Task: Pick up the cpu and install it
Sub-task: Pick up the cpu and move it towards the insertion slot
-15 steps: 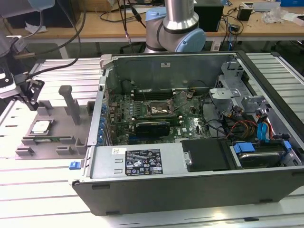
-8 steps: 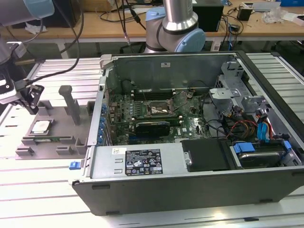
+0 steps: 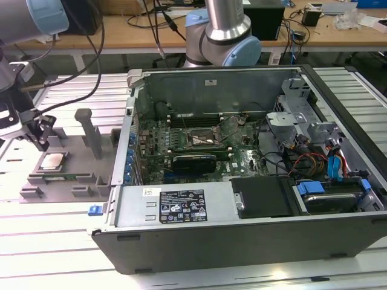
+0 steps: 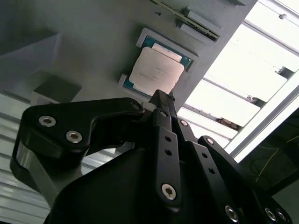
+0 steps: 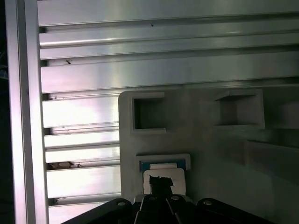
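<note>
The cpu (image 3: 51,160) is sitting in its pocket on the grey tray (image 3: 78,160), not picked up yet. It's lying flat with the silvery metal top facing up. It's square, so there's no real long axis, but in the exterior view its edges run parallel to the tray's edges. In the second wrist view the cpu (image 4: 156,72) has a thin teal border of circuit board showing around the metal lid, snug inside the pocket of the tray (image 4: 93,46).

The pincer (image 3: 42,144) hangs over the tray, right above the far edge of the chip as the exterior view has it. In the second wrist view the pincer (image 4: 160,95) tapers to a single narrow tip, so the fingers look pressed together with nothing between them. That tip sits just at the chip's edge. I can't tell whether it's touching or a hair above. In the first wrist view the pincer (image 5: 161,183) partly covers the cpu (image 5: 163,177), and two empty square pockets of the tray (image 5: 210,154) lie beyond the chip.

The tray sits on the slatted metal worktop (image 3: 54,241), and an upright post (image 3: 86,130) stands on it near the chip. On the tray's side toward the exterior view's right sits the open computer case (image 3: 181,208), touching or nearly so. The socket (image 3: 202,140) on the board inside is well apart from the tray.
</note>
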